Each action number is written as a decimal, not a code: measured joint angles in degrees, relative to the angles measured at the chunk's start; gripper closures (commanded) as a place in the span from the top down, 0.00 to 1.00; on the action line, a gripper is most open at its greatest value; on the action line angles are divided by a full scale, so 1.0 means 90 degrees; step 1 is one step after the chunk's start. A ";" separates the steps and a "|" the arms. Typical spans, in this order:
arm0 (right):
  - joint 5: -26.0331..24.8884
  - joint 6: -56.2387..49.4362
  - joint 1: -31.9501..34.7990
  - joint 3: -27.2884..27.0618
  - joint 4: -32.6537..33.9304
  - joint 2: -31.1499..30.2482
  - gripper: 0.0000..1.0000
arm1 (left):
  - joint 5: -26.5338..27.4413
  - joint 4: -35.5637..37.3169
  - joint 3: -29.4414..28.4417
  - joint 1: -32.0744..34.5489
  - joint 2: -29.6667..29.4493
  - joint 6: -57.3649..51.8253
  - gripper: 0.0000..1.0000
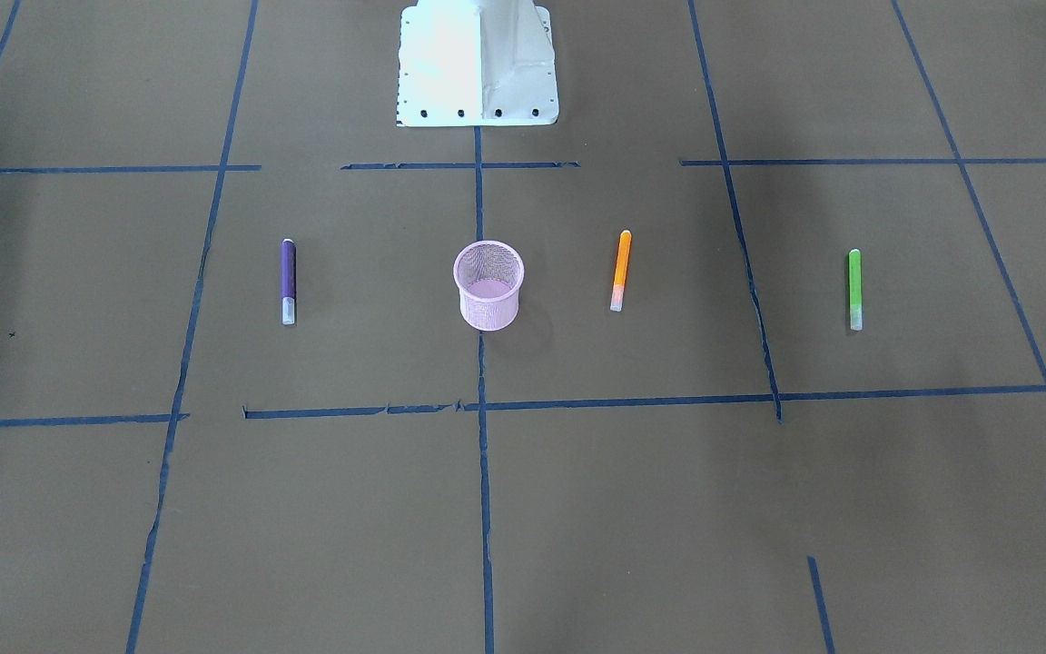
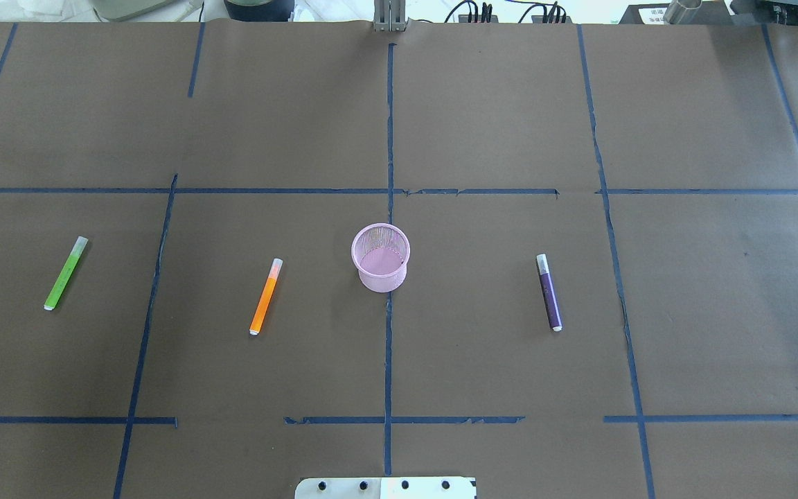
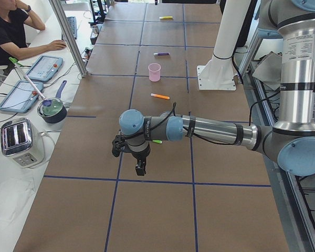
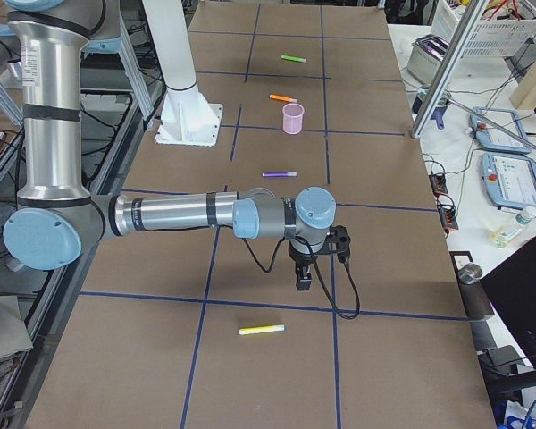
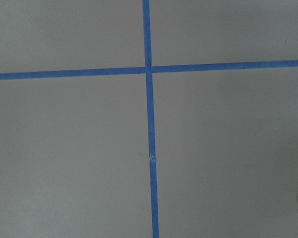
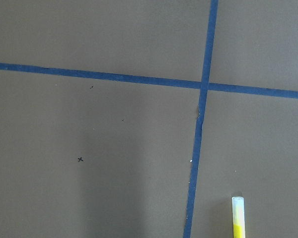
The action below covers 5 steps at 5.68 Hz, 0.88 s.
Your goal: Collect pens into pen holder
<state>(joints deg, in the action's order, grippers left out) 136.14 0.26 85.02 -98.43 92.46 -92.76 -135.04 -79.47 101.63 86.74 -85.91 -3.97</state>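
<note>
Pincers, status: L pincer [image 3: 140,168] hangs over the tabletop [image 2: 496,104], well out to the left of the holder [image 2: 379,280] and just beside the green pen [image 2: 66,274]. R pincer [image 4: 304,279] hangs well out to the holder's right, between the purple pen [image 2: 549,292] and the yellow pen [image 4: 261,330]. Both show in side views only and the wrist cams show no fingers, so the opening of each cannot be told. Judged to carry no pen, since every pen counted lies flat on the tabletop.

Progress: nil.
- Holder stands upright at mid-tabletop; its pink bottom shows bare through the mouth, so nothing is inside.
- 0 of 4 pens collected; all 4 pick-and-drop runs are outstanding.

Pen pos. rel. to holder:
- orange pen [image 2: 265,296]: near, on robot's left.
- green pen: further left, well apart from holder.
- purple pen: on robot's right, approx. as far out as the orange pen on the other side.
- yellow pen: far right, beyond the purple pen and R pincer. It is outside the overhead and front views and shows only in side views and the R wrist cam.

Count:
- holder, qty 1
- pens, qty 4 (1 purple, 1 orange, 1 green, 1 yellow), none touching another or the holder
- pincers, qty 2
</note>
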 measured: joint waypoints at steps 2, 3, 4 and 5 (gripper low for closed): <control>0.0000 -0.0007 -0.0003 0.0003 -0.0003 0.0004 1.00 | 0.0004 -0.0019 0.0042 -0.0045 0.0035 -0.0249 1.00; 0.0000 -0.0009 -0.0004 0.0002 -0.0008 0.0004 1.00 | 0.0002 -0.0059 0.0025 -0.0053 0.0061 -0.0280 1.00; 0.0003 -0.0007 -0.0009 0.0002 -0.0009 0.0004 1.00 | -0.0012 -0.0078 0.0003 -0.0061 0.0068 -0.0276 1.00; 0.0007 -0.0002 -0.0011 0.0005 -0.0019 0.0002 1.00 | -0.0033 -0.0090 -0.0018 -0.0065 0.0066 -0.0275 1.00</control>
<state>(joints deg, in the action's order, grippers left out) 136.21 0.24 84.93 -98.38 92.29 -92.74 -135.34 -80.28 101.47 86.16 -85.31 -6.45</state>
